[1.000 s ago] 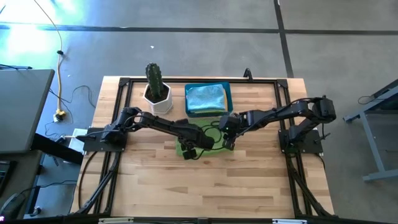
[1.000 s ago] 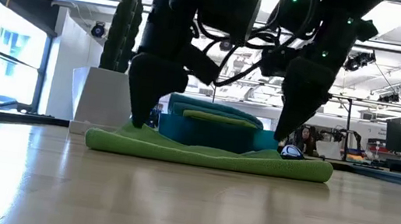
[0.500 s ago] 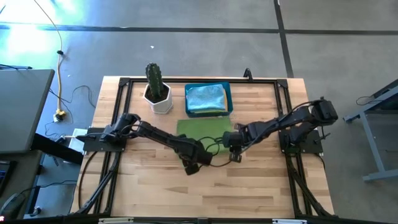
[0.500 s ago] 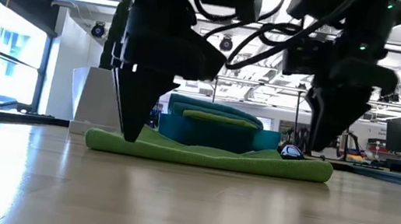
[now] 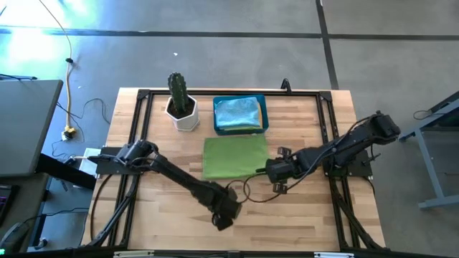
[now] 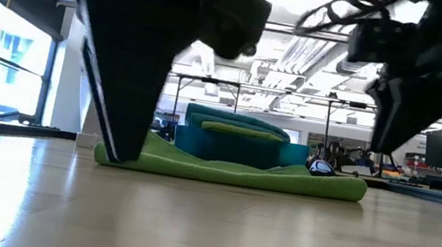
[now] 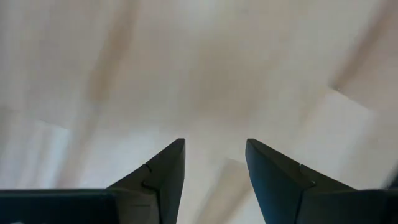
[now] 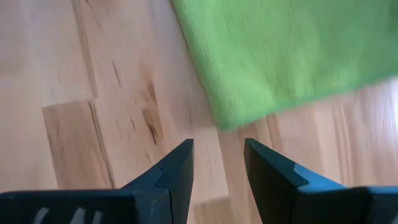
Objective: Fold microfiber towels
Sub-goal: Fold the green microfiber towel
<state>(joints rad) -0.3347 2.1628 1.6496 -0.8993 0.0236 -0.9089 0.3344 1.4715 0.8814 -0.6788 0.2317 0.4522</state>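
A folded lime green towel [image 5: 235, 157] lies flat mid-table, its long axis seemingly parallel to the table's [image 5: 301, 215] front edge. Left gripper [image 5: 223, 217] near the front edge and right gripper [image 5: 276, 179] beside the towel's corner both stand parted, holding nothing.

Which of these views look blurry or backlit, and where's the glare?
Left wrist view: the tabletop is smeared, grain unreadable. Right wrist view: the lime green towel is soft at its far edge. Low view: both arms are dark silhouettes against the bright room. High view: glare on the floor at the upper left corner.

Potted cactus [image 5: 177, 92] in white pot, blue bin [image 5: 264, 109] beside it, wooden table [image 5: 165, 215]
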